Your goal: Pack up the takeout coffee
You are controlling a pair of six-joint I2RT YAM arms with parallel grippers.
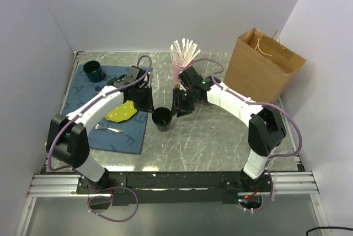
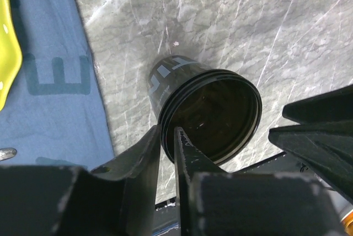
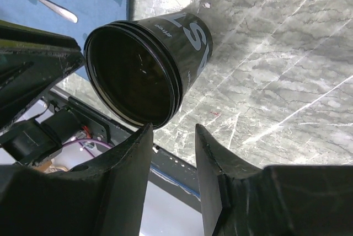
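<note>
A stack of black paper coffee cups (image 1: 162, 118) with white lettering stands upright and lidless on the marble table (image 1: 220, 137). My left gripper (image 1: 151, 105) is shut on its rim; in the left wrist view (image 2: 167, 129) one finger is outside the stack (image 2: 209, 109) and one inside. My right gripper (image 1: 175, 109) is open and empty just beside the stack; in the right wrist view (image 3: 172, 130) its left fingertip sits under the stack's (image 3: 132, 76) rim. A brown paper bag (image 1: 270, 65) stands open at the back right.
A pink cup of stir sticks (image 1: 182, 62) stands behind the grippers. A blue mat (image 1: 110, 109) on the left holds a dark cup (image 1: 94, 71), a yellow piece (image 1: 122, 112) and a fork (image 1: 108, 129). White walls enclose the table.
</note>
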